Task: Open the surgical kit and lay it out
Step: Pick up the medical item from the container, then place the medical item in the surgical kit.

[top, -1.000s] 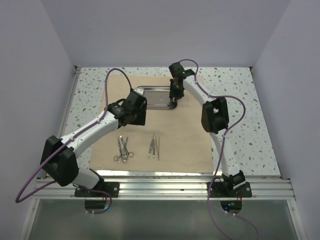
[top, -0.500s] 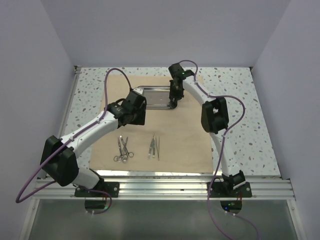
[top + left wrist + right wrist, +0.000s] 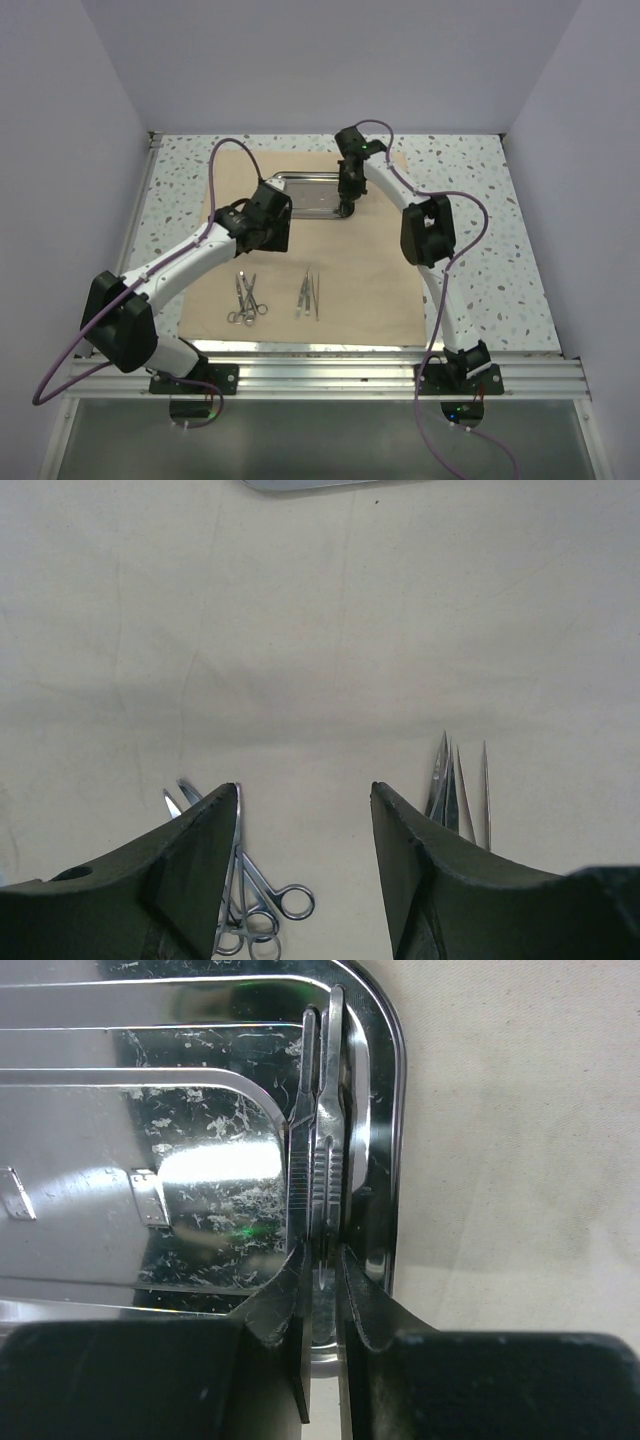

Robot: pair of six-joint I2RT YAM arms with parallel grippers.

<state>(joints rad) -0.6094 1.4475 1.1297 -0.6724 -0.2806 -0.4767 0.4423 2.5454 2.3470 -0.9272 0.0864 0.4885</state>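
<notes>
The tan cloth wrap [image 3: 360, 270] lies spread flat on the table. The steel tray [image 3: 310, 195] sits on its far part. My right gripper [image 3: 347, 205] is at the tray's right end. In the right wrist view it [image 3: 322, 1250] is shut on the near ends of two slim ribbed silver instruments [image 3: 320, 1150] lying along the tray's right rim [image 3: 395, 1110]. My left gripper [image 3: 272, 238] is open and empty above the cloth [image 3: 320, 630]. Scissor-like forceps [image 3: 245, 300] [image 3: 255, 890] and tweezers [image 3: 308, 295] [image 3: 455, 780] lie on the near part of the cloth.
The speckled tabletop [image 3: 480, 220] surrounds the cloth. Purple walls close the left, back and right sides. A metal rail [image 3: 330, 375] with both arm bases runs along the near edge. The tray's near edge [image 3: 300, 483] shows at the top of the left wrist view.
The right arm has hardly moved at the tray's right end. The left arm and the laid-out instruments have not moved.
</notes>
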